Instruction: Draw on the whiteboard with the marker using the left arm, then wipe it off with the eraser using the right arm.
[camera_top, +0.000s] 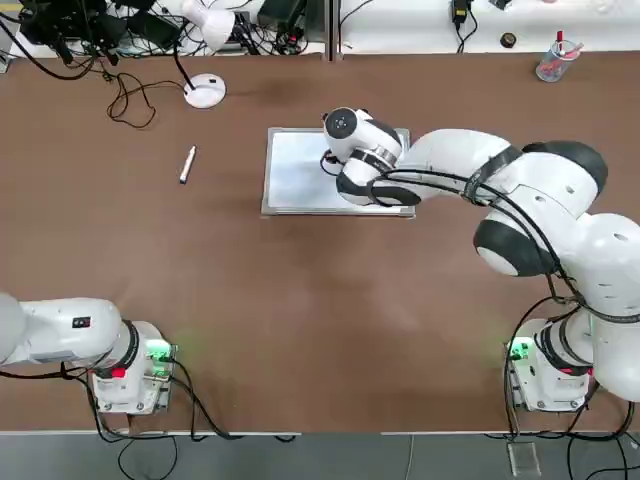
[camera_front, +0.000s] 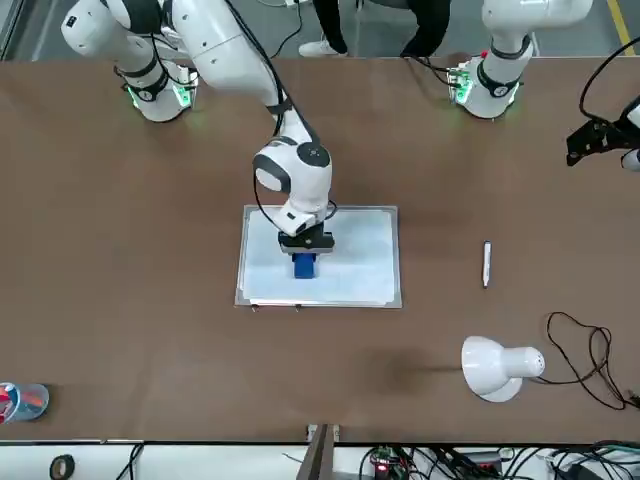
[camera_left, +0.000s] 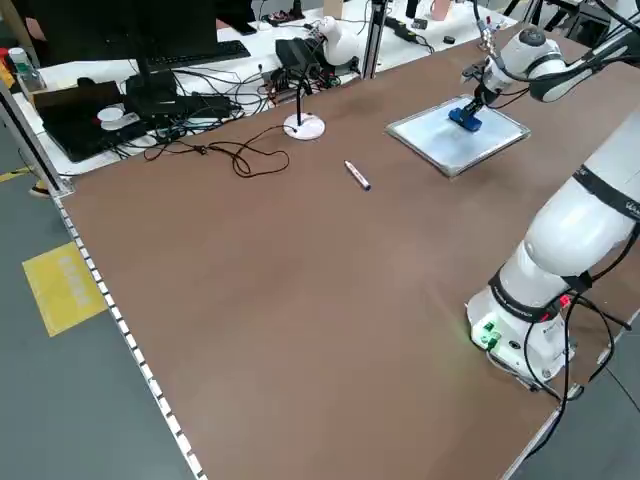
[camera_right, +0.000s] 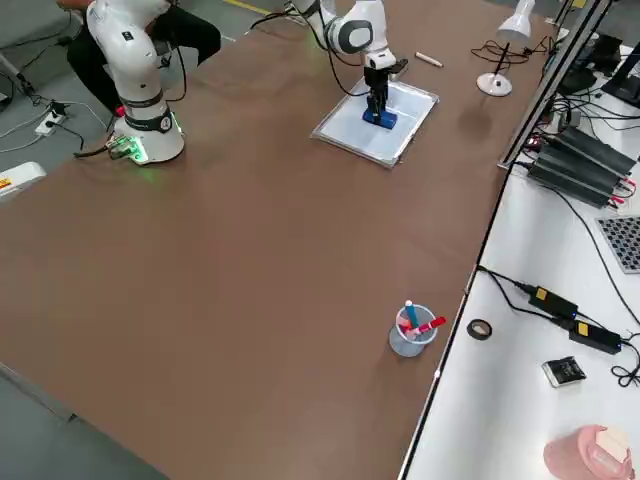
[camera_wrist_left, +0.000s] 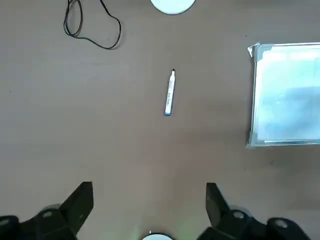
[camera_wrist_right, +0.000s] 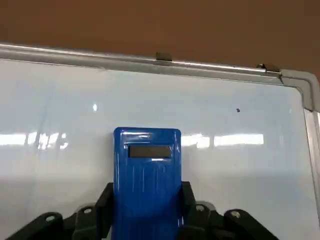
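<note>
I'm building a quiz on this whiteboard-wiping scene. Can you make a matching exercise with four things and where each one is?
Things:
1. eraser
2. marker
3. left gripper
4. whiteboard

Places or states:
A. lying loose on the bare table
B. open, holding nothing, above the table
C. flat on the table under the right arm
D. clamped in the right gripper, over the board

Pairs: 1-D, 2-A, 3-B, 4-C

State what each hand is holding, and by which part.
Right hand grips the blue eraser by its long sides, on the whiteboard. Left hand holds nothing.
</note>
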